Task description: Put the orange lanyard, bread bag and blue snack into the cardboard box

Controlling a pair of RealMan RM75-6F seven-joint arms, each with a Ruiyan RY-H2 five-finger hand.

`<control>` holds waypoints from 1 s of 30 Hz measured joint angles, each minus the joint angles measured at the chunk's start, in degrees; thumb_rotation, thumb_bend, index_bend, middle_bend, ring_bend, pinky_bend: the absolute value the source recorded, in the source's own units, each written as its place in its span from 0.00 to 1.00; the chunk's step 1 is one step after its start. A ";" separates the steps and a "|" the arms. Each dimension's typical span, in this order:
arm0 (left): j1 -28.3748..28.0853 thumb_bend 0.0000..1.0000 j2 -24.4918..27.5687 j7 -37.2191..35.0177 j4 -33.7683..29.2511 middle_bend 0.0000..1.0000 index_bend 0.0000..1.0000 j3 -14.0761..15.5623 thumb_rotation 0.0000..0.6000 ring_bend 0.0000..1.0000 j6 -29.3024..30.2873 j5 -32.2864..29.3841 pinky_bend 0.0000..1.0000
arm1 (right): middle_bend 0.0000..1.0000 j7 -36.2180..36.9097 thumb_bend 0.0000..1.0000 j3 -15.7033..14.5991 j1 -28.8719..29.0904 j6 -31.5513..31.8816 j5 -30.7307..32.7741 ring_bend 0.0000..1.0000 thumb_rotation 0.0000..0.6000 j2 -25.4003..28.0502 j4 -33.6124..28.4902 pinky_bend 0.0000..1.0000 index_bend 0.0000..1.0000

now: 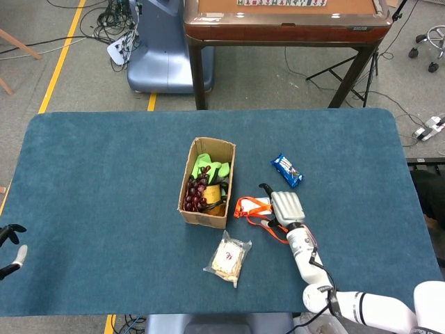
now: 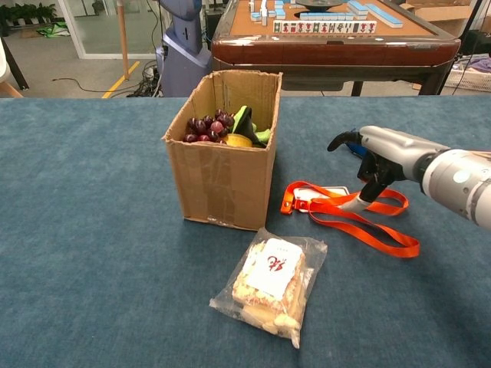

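The orange lanyard (image 2: 349,218) lies flat on the blue bench (image 1: 97,181), just right of the cardboard box (image 2: 226,180), its strap looped and a white card holder at the box end. It is judged light, limp and thin; it will sag and trail when lifted. The best hold appears to be at the card holder or where the strap doubles, so that less strap dangles over the box rim.

The right robot hand (image 2: 368,172) hangs over the lanyard with fingers pointing mostly sideways, one fingertip touching or nearly touching the strap. Whether the strap is pinched cannot be told from either view. The left robot hand (image 1: 10,247) sits at the far left edge of the bench, fingers apart, holding nothing.

The bread bag (image 2: 268,280) lies in front of the box, near its front corner. Clear film over soft bread: light, crushable, probably slippery; take it by the sides, gently. Its white label bears a red mark that cannot be read.

The blue snack (image 1: 286,170) lies beyond the lanyard, apart from the box. Small glossy packet, judged light and crinkly; the print is too small to read.

The box already holds grapes (image 2: 205,128) and green and yellow items; free space is limited. No marking is seen on the box.
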 measured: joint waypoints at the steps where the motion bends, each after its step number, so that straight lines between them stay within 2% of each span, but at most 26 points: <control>1: 0.10 0.35 0.17 -0.04 -0.10 0.55 0.42 -0.13 1.00 0.38 0.13 -0.24 0.60 | 1.00 0.02 0.00 -0.04 0.33 -0.37 0.37 1.00 1.00 -0.09 0.24 1.00 0.17; 19: 1.12 0.35 2.15 -0.19 -1.46 0.55 0.46 -1.19 1.00 0.38 0.67 -2.85 0.60 | 1.00 1.72 0.00 -2.08 3.40 -2.38 1.38 1.00 1.00 -3.52 4.53 1.00 0.17; 30: 1.26 0.35 2.37 0.25 -1.67 0.55 0.46 -1.50 1.00 0.38 0.36 -3.89 0.60 | 1.00 1.51 0.00 -2.18 4.73 -3.11 2.81 1.00 1.00 -4.31 6.82 1.00 0.17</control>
